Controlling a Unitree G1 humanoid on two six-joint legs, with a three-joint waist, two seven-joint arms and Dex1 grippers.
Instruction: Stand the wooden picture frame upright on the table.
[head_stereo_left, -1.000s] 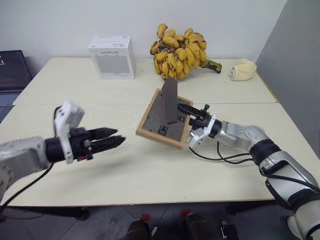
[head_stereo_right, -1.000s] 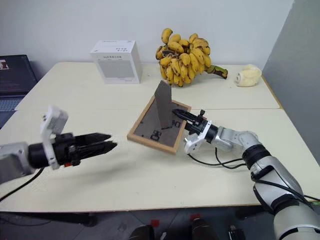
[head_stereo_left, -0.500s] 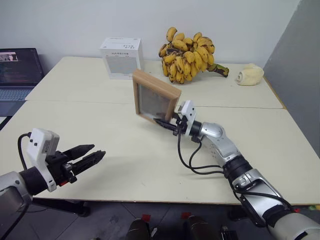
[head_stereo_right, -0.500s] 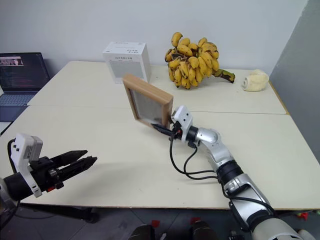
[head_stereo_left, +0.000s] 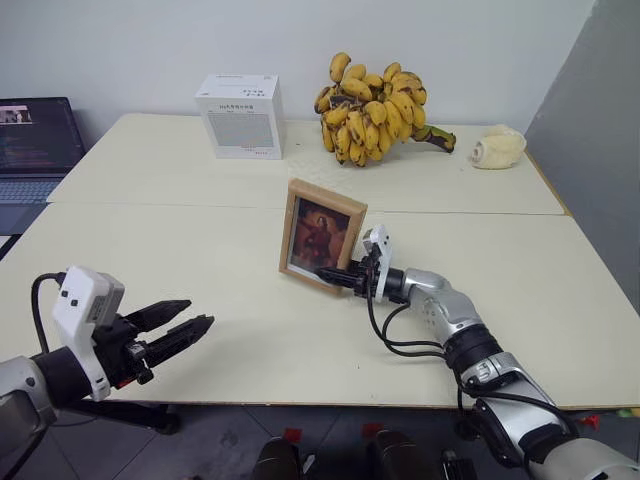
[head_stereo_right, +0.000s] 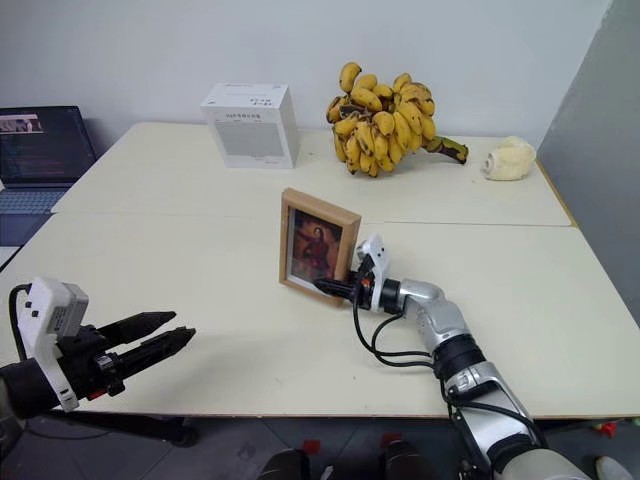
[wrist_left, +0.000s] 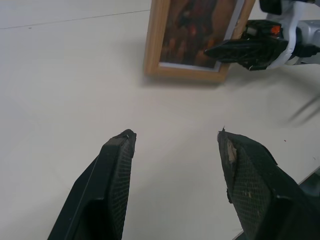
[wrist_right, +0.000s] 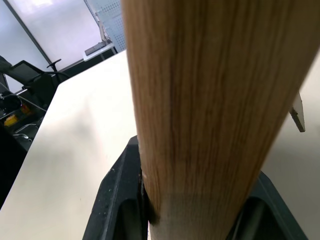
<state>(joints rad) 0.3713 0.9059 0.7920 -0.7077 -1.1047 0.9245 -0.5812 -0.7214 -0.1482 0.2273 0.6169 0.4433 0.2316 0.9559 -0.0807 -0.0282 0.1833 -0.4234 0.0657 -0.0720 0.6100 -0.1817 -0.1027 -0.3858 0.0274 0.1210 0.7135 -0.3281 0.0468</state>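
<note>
Wooden picture frame (head_stereo_left: 322, 234) upright on the table (head_stereo_left: 200, 240) on the near side of the seam, picture side facing the camera, lower right corner pinched between the fingers of the right gripper (head_stereo_left: 335, 274). Right wrist view confirms: wood edge clamped between both black pads, fingers pressed onto the frame rim. Left gripper (head_stereo_left: 178, 324) well off to the left of the frame, near the table's front edge, fingers spread, nothing between them; left wrist view looks across bare tabletop at the frame and the other gripper beyond its tips. Handling guess: light, stiff, thin rim; smooth wood likely a bit slippery under rubber pads, front pane possibly glass, so fragile if tipped. Narrow base, so probably top-heavy until the stand flap behind bears weight; flap position hidden behind the frame, cannot tell if deployed. Best hold looks like the current one: low on a side rail near a corner, pads across the rail's thickness, front finger over the corner of the picture face. Release judged risky if the frame leans forward; slow opening advisable. Count: one frame, one table with one seam, two grippers, one white box (head_stereo_left: 240, 115) and one bunch of bananas (head_stereo_left: 372, 96) far beyond the right gripper, one pale lumpy object (head_stereo_left: 497, 148) at the far right, one laptop (head_stereo_left: 35, 135) at the far left.
</note>
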